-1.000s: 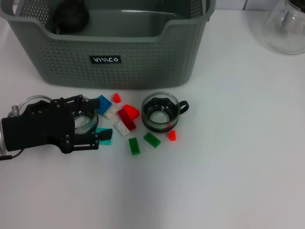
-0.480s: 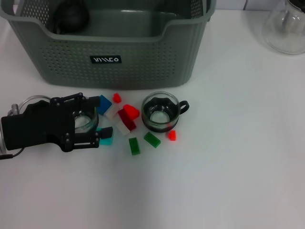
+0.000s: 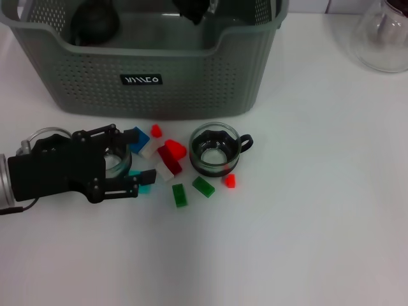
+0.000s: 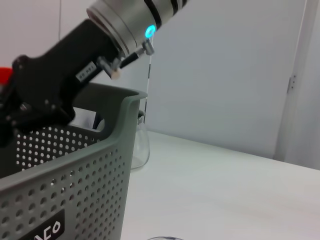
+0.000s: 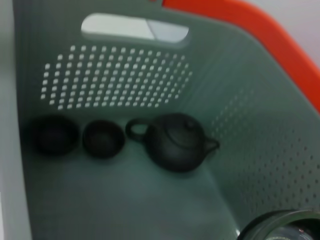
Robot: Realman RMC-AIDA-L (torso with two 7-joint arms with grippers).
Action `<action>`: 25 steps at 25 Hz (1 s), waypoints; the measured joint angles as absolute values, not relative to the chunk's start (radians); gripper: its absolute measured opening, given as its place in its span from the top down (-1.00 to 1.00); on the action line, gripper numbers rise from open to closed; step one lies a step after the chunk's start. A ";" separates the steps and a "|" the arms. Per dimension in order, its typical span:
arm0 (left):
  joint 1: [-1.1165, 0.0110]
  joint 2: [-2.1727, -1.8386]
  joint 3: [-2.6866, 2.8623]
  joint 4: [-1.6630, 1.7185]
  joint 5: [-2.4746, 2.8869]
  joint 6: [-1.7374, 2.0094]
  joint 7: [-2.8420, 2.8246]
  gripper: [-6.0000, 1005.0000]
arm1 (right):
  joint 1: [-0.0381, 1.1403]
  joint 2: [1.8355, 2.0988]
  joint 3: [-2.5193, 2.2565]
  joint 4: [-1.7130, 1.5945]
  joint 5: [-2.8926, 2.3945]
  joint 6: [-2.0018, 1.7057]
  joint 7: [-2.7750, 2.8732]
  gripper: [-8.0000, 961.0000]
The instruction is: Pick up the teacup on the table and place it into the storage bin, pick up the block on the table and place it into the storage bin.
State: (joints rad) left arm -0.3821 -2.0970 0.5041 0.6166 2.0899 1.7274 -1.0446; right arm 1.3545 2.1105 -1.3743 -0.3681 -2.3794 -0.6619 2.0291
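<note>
While the left gripper [image 3: 137,156] hovers open over the table's near left above a glass teacup [image 3: 115,160], the right gripper [image 3: 194,9] (grip unreadable) hangs over the storage bin [image 3: 153,76]; blocks [image 3: 169,167] lie beside a second teacup [image 3: 215,150].

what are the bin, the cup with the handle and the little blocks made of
The storage bin looks like matte grey-green moulded plastic, with perforated walls. The teacup seems clear glass: you see through its wall, and its rim glints. The blocks, such as the green block, look like glossy coloured plastic bricks.
</note>
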 joint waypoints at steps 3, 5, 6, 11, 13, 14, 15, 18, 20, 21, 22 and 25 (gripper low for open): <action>-0.387 -2.097 0.503 0.617 2.089 1.727 -1.045 -0.67 | 1.349 2.111 -1.384 -0.364 -2.377 -0.658 2.032 0.85; -0.388 -2.097 0.503 0.617 2.089 1.727 -1.045 -0.67 | 1.346 2.111 -1.384 -0.364 -2.377 -0.660 2.032 0.85; -0.388 -2.097 0.503 0.617 2.089 1.727 -1.045 -0.67 | 1.345 2.111 -1.385 -0.363 -2.377 -0.662 2.032 0.85; -0.389 -2.097 0.503 0.617 2.088 1.725 -1.045 -0.67 | 1.338 2.112 -1.385 -0.363 -2.375 -0.665 2.035 0.85; -0.389 -2.097 0.503 0.617 2.088 1.725 -1.045 -0.68 | 1.336 2.112 -1.385 -0.363 -2.375 -0.665 2.037 0.85; -0.390 -2.097 0.503 0.617 2.088 1.724 -1.045 -0.68 | 1.335 2.112 -1.385 -0.363 -2.375 -0.665 2.039 0.85; -0.390 -2.097 0.503 0.617 2.088 1.724 -1.045 -0.68 | 1.334 2.112 -1.385 -0.362 -2.375 -0.665 2.041 0.85; -0.390 -2.097 0.503 0.617 2.088 1.724 -1.045 -0.68 | 1.328 2.113 -1.385 -0.363 -2.374 -0.666 2.046 0.85; -0.390 -2.097 0.503 0.617 2.088 1.723 -1.045 -0.68 | 1.322 2.114 -1.385 -0.369 -2.368 -0.666 2.051 0.85; -0.390 -2.097 0.503 0.617 2.088 1.723 -1.045 -0.68 | 1.321 2.114 -1.385 -0.371 -2.363 -0.666 2.055 0.85; -0.389 -2.097 0.503 0.617 2.088 1.722 -1.045 -0.68 | 1.320 2.114 -1.385 -0.372 -2.359 -0.666 2.058 0.85; -0.387 -2.097 0.503 0.617 2.088 1.722 -1.045 -0.67 | 1.319 2.113 -1.385 -0.373 -2.353 -0.670 2.068 0.84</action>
State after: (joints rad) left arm -0.3872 -2.0969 0.5032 0.6166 2.0877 1.7222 -1.0446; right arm 1.3188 2.1130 -1.3849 -0.3729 -2.3530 -0.6703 2.0680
